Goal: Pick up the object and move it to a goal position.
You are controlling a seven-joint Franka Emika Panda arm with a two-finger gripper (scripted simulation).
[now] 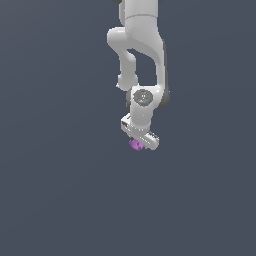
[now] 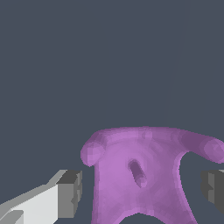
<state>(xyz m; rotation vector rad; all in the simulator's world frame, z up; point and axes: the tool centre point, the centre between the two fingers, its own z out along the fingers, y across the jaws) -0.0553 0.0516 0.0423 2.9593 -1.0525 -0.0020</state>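
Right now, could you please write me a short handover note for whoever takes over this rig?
End effector: open; in the wrist view its two fingers stand on either side of the purple lump with gaps showing, so no grip yet.
Lump: directly under the end effector in the exterior view, partly hidden by it.
Done: the arm is lined up over the lump, which sits between the fingers.
Left: close on the lump, lift it, and carry it to the goal. No goal marker shows in either view.
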